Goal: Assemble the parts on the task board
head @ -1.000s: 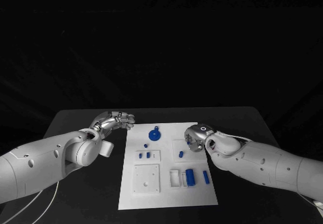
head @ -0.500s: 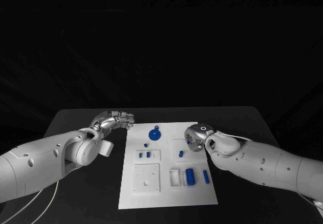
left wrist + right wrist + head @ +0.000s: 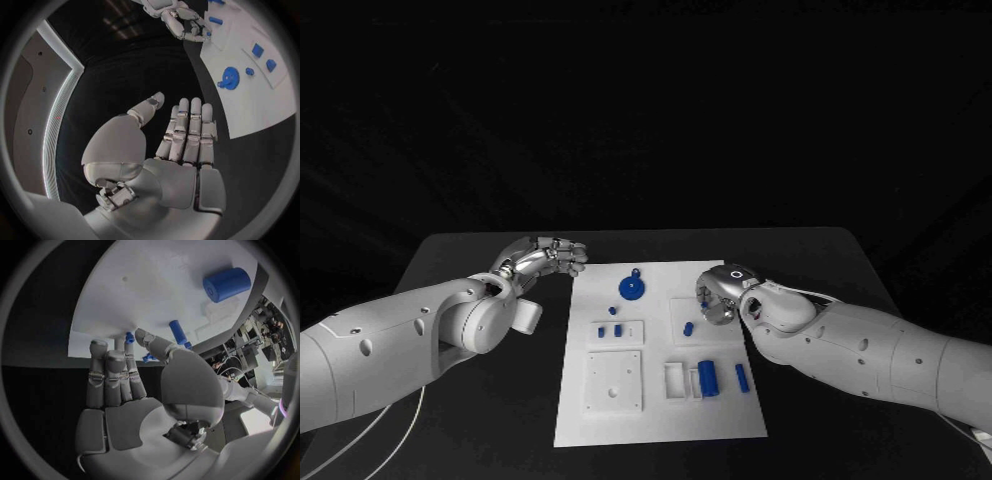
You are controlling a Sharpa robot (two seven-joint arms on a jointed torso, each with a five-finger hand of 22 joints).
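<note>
- Left hand (image 3: 181, 150) hovered over the black table (image 3: 473, 255), fingers straight, holding nothing; task board (image 3: 661, 350) just beside it.
- Right hand (image 3: 721, 296) hung above the board, fingers extended, empty; blue gear (image 3: 632, 289) nearby.

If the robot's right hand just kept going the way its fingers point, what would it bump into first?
Probably the white task board itself. The right hand reaches over it, fingers aimed near a small blue peg. Depth is unclear, so the peg might come first.
</note>
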